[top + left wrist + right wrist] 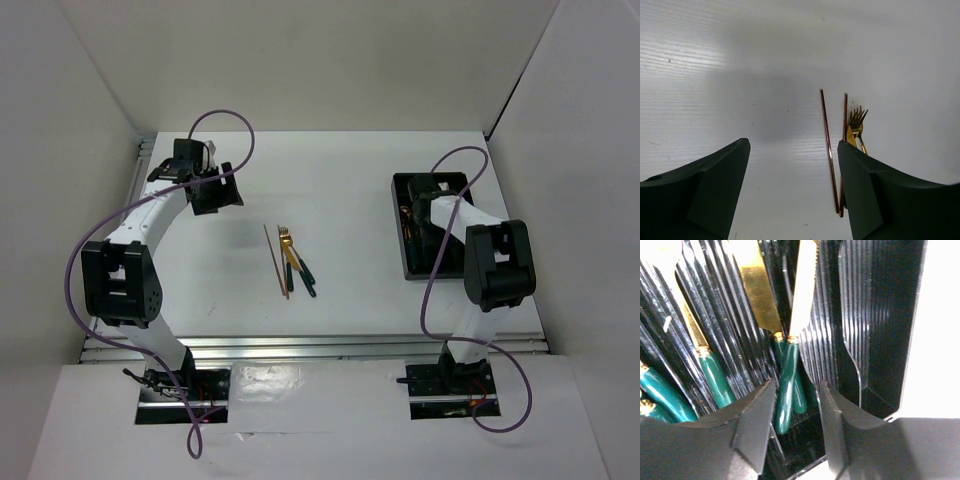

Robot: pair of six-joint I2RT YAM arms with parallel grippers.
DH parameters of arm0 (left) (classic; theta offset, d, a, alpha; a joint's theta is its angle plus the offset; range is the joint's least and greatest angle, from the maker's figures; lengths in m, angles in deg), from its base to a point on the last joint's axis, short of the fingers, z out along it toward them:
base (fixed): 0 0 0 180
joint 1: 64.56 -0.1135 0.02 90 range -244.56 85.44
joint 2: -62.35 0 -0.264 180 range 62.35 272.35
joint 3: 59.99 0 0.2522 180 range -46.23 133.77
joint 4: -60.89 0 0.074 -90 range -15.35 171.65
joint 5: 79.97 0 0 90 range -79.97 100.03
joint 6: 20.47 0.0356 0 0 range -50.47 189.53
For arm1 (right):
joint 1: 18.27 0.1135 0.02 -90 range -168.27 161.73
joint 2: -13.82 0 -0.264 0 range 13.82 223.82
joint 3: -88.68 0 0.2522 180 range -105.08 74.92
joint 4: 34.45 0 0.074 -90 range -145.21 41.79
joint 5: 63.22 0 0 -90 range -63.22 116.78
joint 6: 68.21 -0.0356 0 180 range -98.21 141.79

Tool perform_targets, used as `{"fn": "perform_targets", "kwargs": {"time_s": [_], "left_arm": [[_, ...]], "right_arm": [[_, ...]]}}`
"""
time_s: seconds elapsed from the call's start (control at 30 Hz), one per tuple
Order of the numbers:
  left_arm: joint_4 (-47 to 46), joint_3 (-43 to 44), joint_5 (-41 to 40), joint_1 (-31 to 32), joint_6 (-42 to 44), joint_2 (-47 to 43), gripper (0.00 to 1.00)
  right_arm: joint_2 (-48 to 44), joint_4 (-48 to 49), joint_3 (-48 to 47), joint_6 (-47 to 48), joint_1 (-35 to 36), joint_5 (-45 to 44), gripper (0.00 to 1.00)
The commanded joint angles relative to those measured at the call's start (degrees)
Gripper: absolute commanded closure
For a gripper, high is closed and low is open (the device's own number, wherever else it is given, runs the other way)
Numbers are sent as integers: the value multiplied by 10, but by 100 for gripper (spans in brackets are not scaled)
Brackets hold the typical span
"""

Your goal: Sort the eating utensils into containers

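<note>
Two thin brown chopsticks [275,260] and gold-headed forks with dark green handles [297,265] lie together at mid-table. In the left wrist view the chopsticks [829,150] and a gold fork head [857,125] lie just ahead and right of my left gripper [792,145], which is open and empty above the table. In the top view it [215,190] hovers just left of the utensils. The black tray [415,265] stands at the right. My right gripper [796,387] is open low over the tray [880,315], its fingers either side of a green handle [786,400] of a gold-bladed utensil lying inside.
Several more green-handled gold utensils [715,380] lie in the tray's left compartments. White walls enclose the table on three sides. A metal rail [300,345] runs along the near edge. Purple cables loop from both arms.
</note>
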Motion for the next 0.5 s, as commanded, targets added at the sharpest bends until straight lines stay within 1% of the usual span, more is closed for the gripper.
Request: {"fn": "perform_targets", "kwargs": {"time_s": [0.0,0.17,0.3,0.47], "left_arm": [[-12,9,13,-3,5,5,15],[-12,9,13,-3,5,5,15],[-12,9,13,-3,5,0,15],[-12,9,18,-3,5,0,15]], "right_arm": [[-40,-7,-20,-13,0,-7,49],[-76,0,-20,-20,0,-7,47],[-81,14,-25,-30,0,-7,47],[-64,28,-41,-47,-20,20,55]]}}
